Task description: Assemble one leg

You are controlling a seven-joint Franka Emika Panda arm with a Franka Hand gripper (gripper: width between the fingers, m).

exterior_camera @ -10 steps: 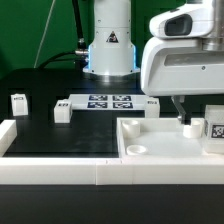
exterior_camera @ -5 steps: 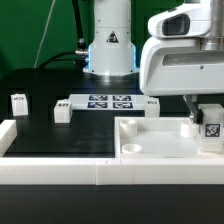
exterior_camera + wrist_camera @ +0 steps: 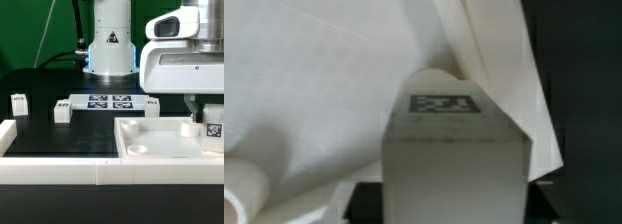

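Landmark: a large white square plastic tray-like panel with a raised rim (image 3: pixel 160 150) is lying on the black table (image 3: pixel 60 135), toward the exterior view's right.

Gripper: the white two-finger gripper (image 3: pixel 205 108) is hanging over the panel's right part as the exterior view shows it, its big white housing filling the space above.

Gripper state: the fingers are pressing in on both sides of the leg, a small white plastic block with a square black-and-white tag (image 3: pixel 213 128), and are holding it.

Leg position: it is standing upright just above or on the panel's floor; contact cannot be told.

Wrist view only: the leg (image 3: pixel 452 150) is filling the middle of the picture, tag facing the camera, with the panel's rim (image 3: pixel 491 60) running close beside it and a round white boss (image 3: pixel 242 185) on the panel nearby.

Exterior view only: three similar small white tagged blocks (image 3: pixel 18 103) (image 3: pixel 62 110) (image 3: pixel 152 105) are standing on the table beyond the panel, and the marker board (image 3: pixel 105 101) is lying between two of them.

Edges: a white wall (image 3: pixel 60 172) is bordering the table in front of the panel.

Open room: bare black table is stretching from the panel toward the exterior view's left.
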